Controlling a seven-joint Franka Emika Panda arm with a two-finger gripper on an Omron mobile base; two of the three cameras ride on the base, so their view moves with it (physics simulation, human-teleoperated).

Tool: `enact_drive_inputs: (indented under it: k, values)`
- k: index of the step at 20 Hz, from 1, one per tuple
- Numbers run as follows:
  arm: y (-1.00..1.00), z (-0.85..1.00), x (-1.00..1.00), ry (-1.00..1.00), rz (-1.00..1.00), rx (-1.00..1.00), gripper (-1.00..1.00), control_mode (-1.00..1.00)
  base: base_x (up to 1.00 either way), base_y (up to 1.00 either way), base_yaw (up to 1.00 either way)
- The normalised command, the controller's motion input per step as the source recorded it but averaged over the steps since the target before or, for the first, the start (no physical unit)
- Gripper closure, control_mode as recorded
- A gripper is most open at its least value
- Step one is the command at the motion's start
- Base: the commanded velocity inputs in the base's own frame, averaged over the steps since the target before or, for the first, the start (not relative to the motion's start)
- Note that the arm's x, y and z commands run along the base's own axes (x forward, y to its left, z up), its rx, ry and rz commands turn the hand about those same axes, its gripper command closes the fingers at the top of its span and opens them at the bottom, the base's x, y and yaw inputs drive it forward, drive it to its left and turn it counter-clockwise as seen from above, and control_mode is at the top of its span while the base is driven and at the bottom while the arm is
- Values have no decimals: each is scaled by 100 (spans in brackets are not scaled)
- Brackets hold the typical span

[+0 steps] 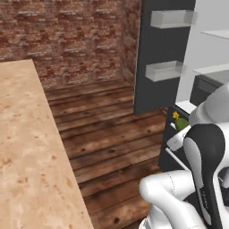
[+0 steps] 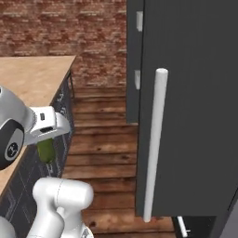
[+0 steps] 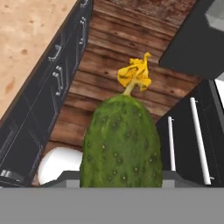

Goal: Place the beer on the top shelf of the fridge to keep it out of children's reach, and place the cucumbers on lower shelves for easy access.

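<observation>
My gripper [image 3: 120, 178] is shut on a dark green, bumpy cucumber [image 3: 121, 142] with a yellow flower at its tip. In the left base view the cucumber [image 1: 181, 123] pokes out of the gripper [image 1: 180, 131] just in front of the open fridge [image 1: 157, 53]. The top shelf [image 1: 218, 33] and a lower shelf [image 1: 214, 69] show as pale panes at the right edge. From the right base view the cucumber [image 2: 46, 150] hangs below the gripper [image 2: 46, 141], left of the fridge door [image 2: 195, 107]. The beer is out of view.
The open door carries two clear bins [image 1: 172, 18] and a long white handle [image 2: 155, 139] on its outside. A wooden counter [image 1: 27, 147] over dark drawers [image 3: 43, 100] stands to the left. Wooden floor [image 1: 112, 134] lies between counter and fridge, with a brick wall behind.
</observation>
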Motion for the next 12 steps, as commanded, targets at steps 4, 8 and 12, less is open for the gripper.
enact_drive_inputs:
  k: [4,8,12]
  values:
    - [0,0,0,0,0,0,100,100,100,0,2]
    - [0,0,0,0,0,0,100,100,96,0,0]
    - [0,0,0,0,0,0,100,100,73,-2,-12]
